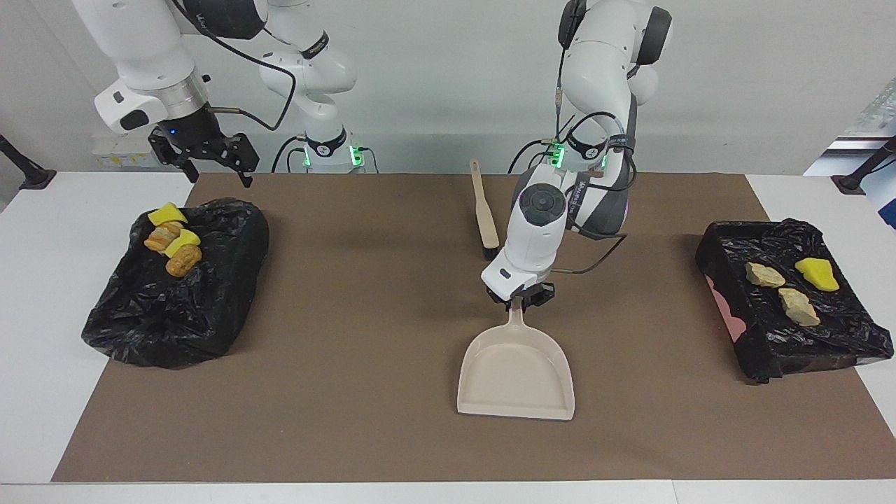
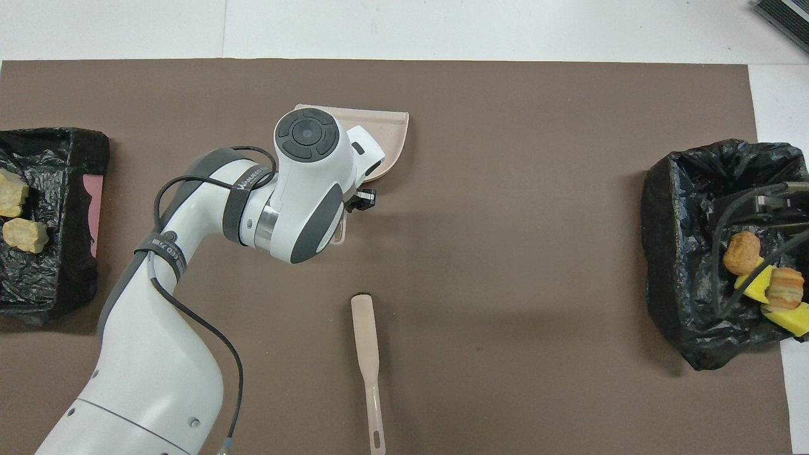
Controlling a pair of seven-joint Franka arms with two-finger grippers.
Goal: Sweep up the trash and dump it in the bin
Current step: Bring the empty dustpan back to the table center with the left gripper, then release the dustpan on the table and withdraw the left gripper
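Note:
My left gripper (image 1: 519,299) (image 2: 355,201) is shut on the handle of the beige dustpan (image 1: 516,371) (image 2: 389,129), which lies low and empty over the middle of the brown mat (image 1: 364,280). The trash sits in two black-lined bins. Yellow sponge chunks (image 1: 166,213), a croissant (image 1: 162,236) and a brown nugget (image 1: 183,262) (image 2: 741,251) are in the bin (image 1: 175,315) (image 2: 679,253) at the right arm's end. Beige pieces (image 1: 798,306) (image 2: 24,235) and a yellow chunk (image 1: 817,274) are in the bin (image 1: 770,343) (image 2: 57,284) at the left arm's end. My right gripper (image 1: 218,178) hangs open above its bin's nearer edge.
The beige brush (image 1: 484,213) (image 2: 368,360) lies on the mat, nearer to the robots than the dustpan, bristles pointing away from them. White table (image 1: 42,315) borders the mat at both ends.

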